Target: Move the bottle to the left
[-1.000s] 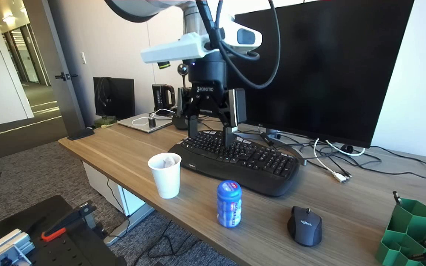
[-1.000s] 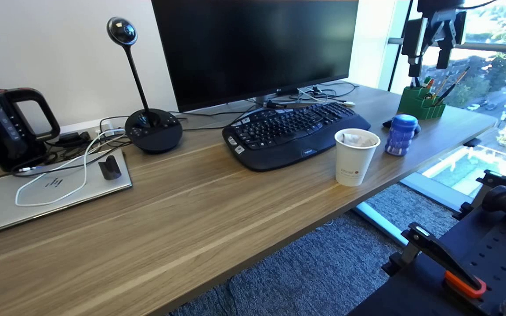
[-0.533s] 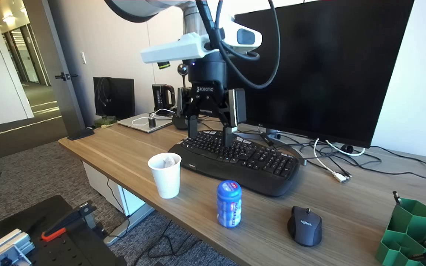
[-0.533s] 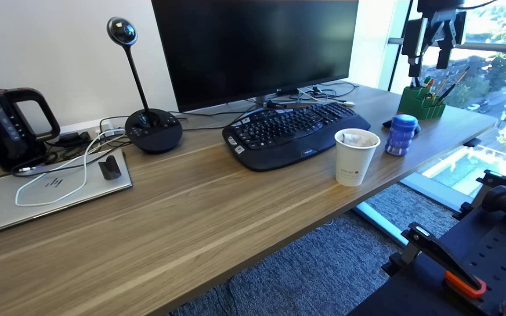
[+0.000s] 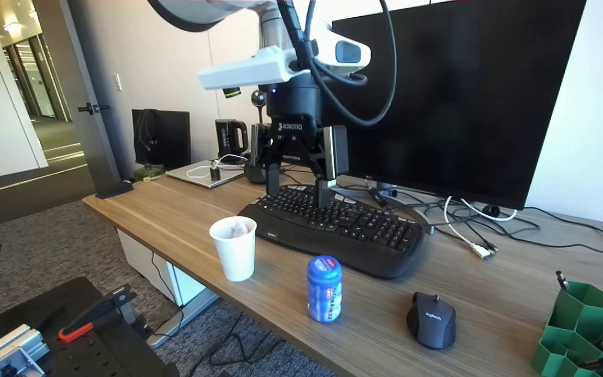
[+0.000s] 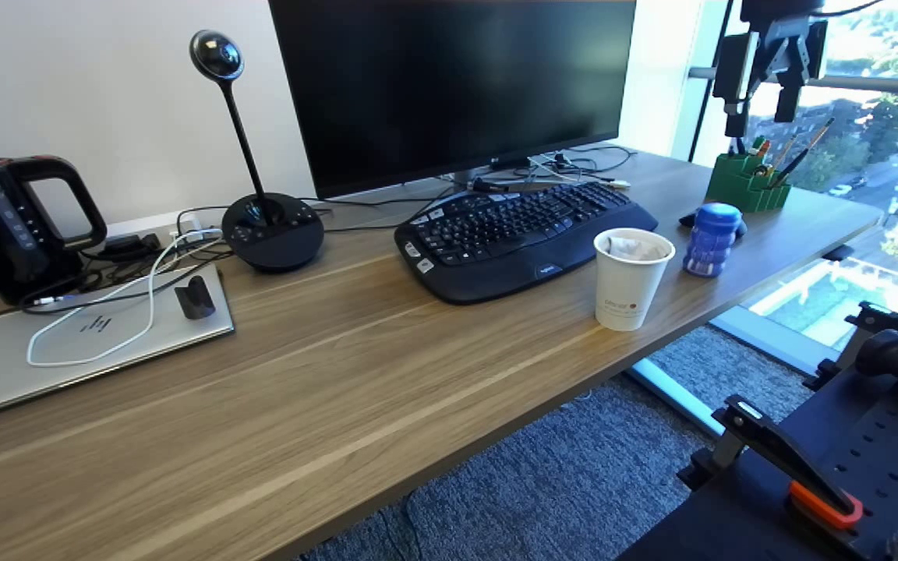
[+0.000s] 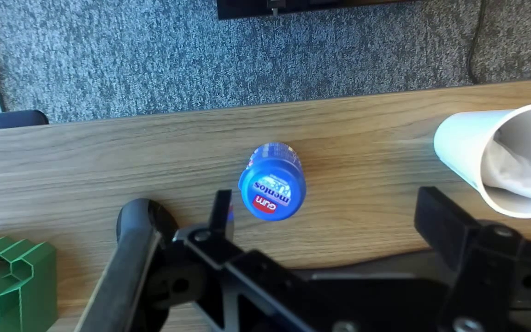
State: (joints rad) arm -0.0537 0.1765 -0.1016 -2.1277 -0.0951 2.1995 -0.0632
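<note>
In an exterior view: bottle, upright, lower centre, between cup (left) and mouse (right); keyboard, centre; monitor, upper right; holder, lower-right corner; gripper, centre, jaws spread wide.

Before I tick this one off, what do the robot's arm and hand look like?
The arm is rounded, white and silvery grey, with black cables looped beside it and a flat white block above the hand. The hand is black, with pale "ROBOTIQ" lettering, silvery strips along its sides and two black, block-like fingers.
</note>
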